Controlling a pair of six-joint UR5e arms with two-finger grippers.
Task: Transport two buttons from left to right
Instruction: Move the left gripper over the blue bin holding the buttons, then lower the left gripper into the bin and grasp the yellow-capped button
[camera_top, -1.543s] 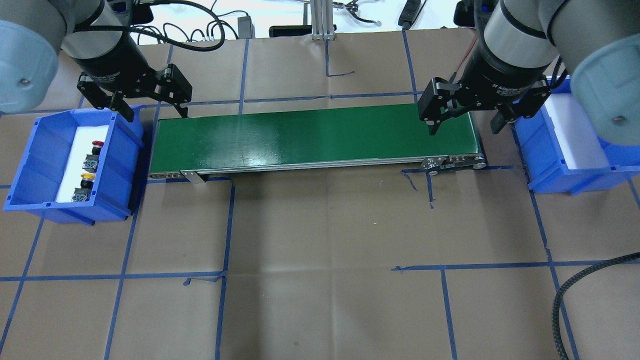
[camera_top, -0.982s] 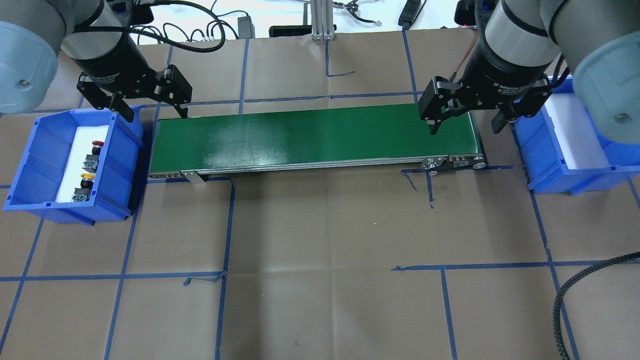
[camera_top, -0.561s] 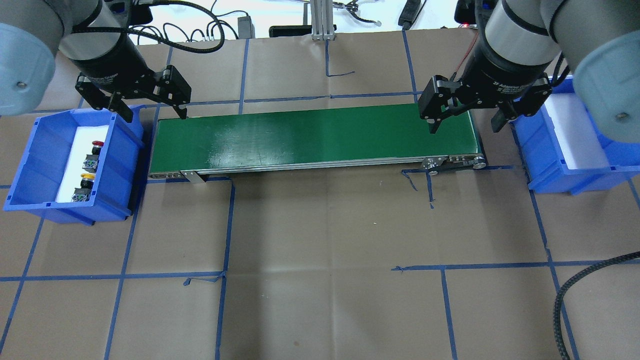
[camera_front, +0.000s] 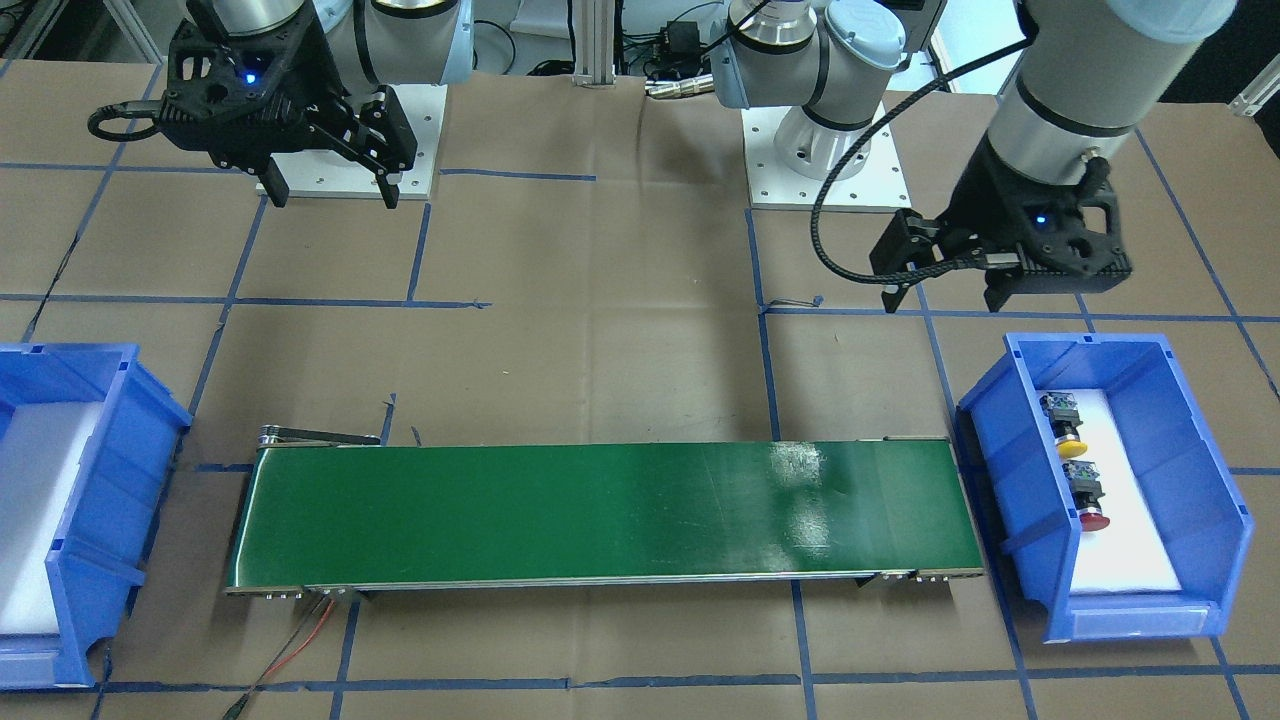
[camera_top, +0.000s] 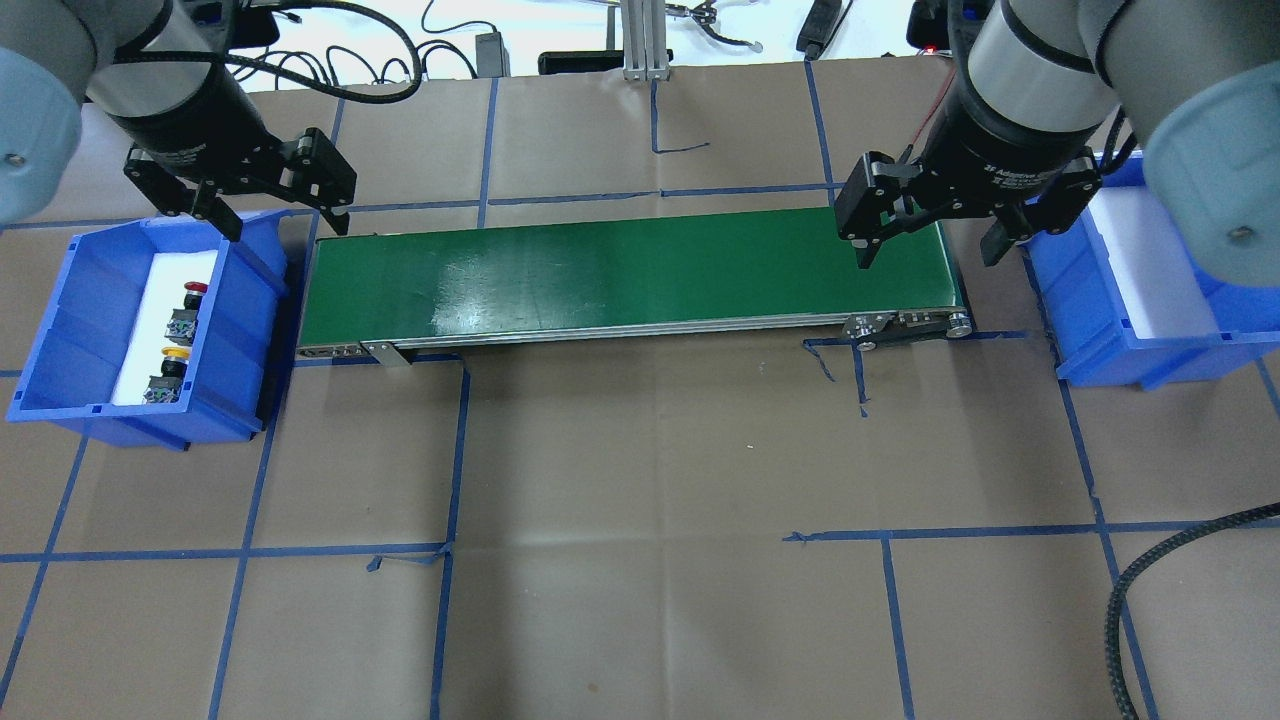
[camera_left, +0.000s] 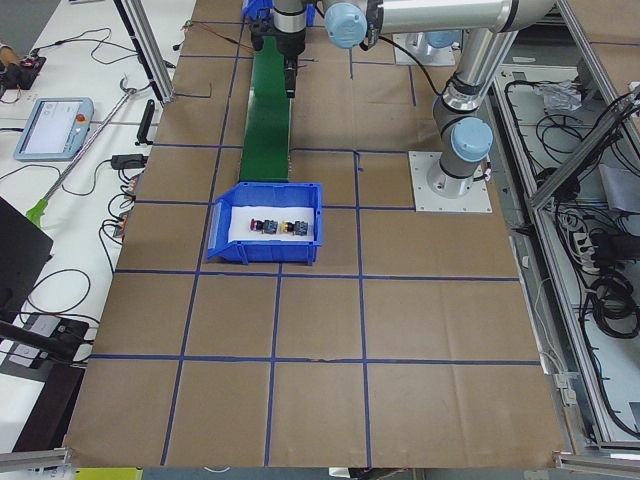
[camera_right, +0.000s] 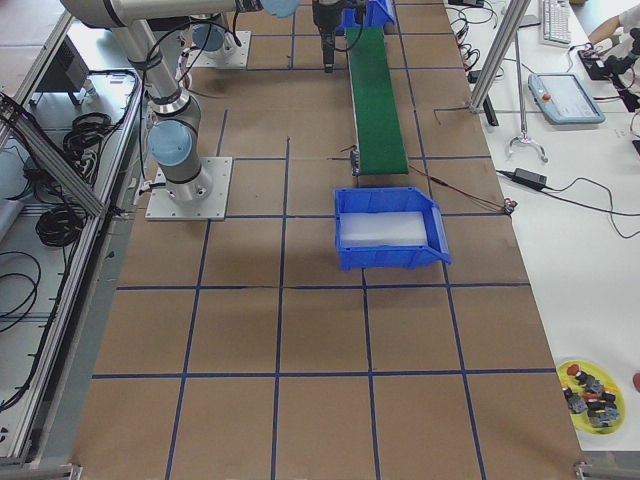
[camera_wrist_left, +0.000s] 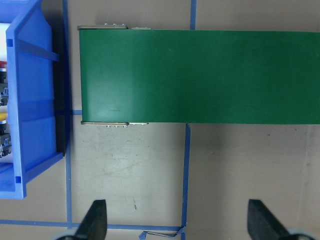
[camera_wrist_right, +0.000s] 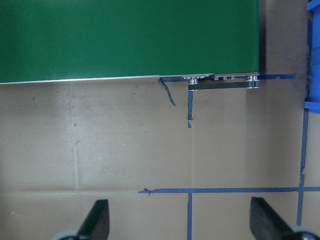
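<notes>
Two buttons lie in the left blue bin (camera_top: 60, 330) on a white liner: the red-capped button (camera_top: 192, 300) toward the back and the yellow-capped button (camera_top: 170, 368) toward the front. They also show in the front-facing view as the yellow button (camera_front: 1066, 428) and the red button (camera_front: 1090, 498). My left gripper (camera_top: 287, 225) is open and empty, above the gap between the bin's back corner and the belt's left end. My right gripper (camera_top: 928, 258) is open and empty over the belt's right end.
A green conveyor belt (camera_top: 630, 270) runs between the left bin and the right blue bin (camera_top: 1090, 330), which holds only a white liner. A black braided cable (camera_top: 1150, 590) lies at the front right. Blue tape lines cross the brown table cover.
My left gripper has moved a little to the left and toward the back, still open. The right gripper has stayed almost still. The buttons have not moved.
</notes>
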